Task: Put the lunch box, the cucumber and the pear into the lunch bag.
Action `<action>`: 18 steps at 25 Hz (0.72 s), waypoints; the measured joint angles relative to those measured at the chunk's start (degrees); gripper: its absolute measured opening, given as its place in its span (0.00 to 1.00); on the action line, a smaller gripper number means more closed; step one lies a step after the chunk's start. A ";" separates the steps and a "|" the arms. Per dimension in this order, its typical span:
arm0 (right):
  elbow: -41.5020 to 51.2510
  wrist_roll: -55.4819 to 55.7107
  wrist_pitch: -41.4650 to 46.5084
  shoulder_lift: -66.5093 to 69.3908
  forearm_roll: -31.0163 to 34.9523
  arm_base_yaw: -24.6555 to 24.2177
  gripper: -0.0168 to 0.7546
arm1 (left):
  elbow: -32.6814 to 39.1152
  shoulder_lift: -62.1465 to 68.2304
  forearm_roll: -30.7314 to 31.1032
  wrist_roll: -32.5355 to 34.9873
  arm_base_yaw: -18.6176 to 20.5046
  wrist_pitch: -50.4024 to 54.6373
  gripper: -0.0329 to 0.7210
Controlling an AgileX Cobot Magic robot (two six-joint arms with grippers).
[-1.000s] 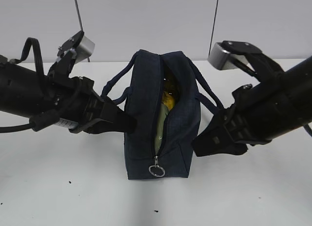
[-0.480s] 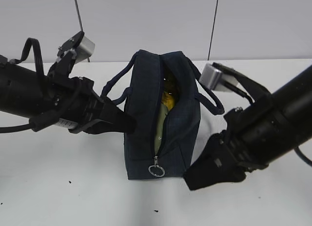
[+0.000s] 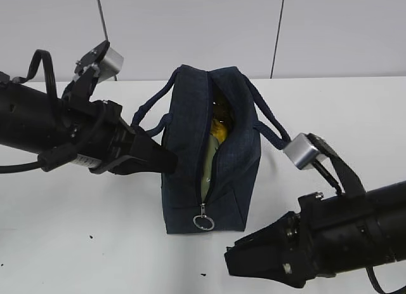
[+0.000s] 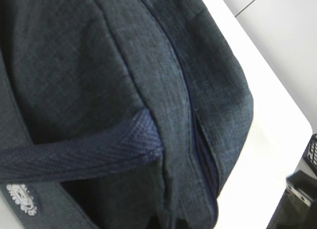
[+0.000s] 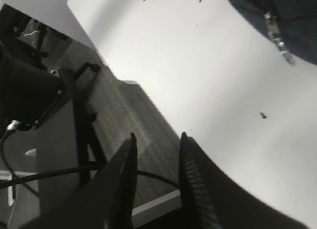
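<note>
One white table carried the whole scene, with a few dark specks on its surface near the front edge. The lunch bag stood upright at the middle of it, dark navy, its top zipper open along most of its length and the metal ring pull hanging at the near end. Through the opening a yellow-orange pear showed near the top, with the pale green lunch box on edge just below it; the cucumber could not be made out. Two loop handles drooped outward on either side.

The left gripper reached in from the left with its fingers pressed together, the tip touching the bag's left wall; whether any fabric was pinched could not be told. The left wrist view was filled by navy cloth and a woven strap, with a small white round emblem sewn on at the lower left; its writing was too small to read.

The right gripper sat low at the front right, clear of the bag, its fingers parted a little with nothing between them.
</note>
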 joint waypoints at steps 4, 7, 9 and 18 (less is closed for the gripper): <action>1.04 -6.67 -5.76 0.00 3.15 0.00 0.33 | 0.00 0.00 0.04 0.00 0.00 0.00 0.03; 1.04 -7.62 -6.71 0.00 3.48 0.00 0.33 | 0.00 0.00 0.06 0.00 0.00 0.05 0.03; 1.04 -7.96 -6.75 0.00 3.83 0.00 0.33 | 0.00 0.00 0.11 0.00 0.00 0.05 0.03; 1.04 -12.50 -7.11 0.70 7.92 0.00 0.33 | 0.00 0.00 0.11 0.00 0.00 0.05 0.03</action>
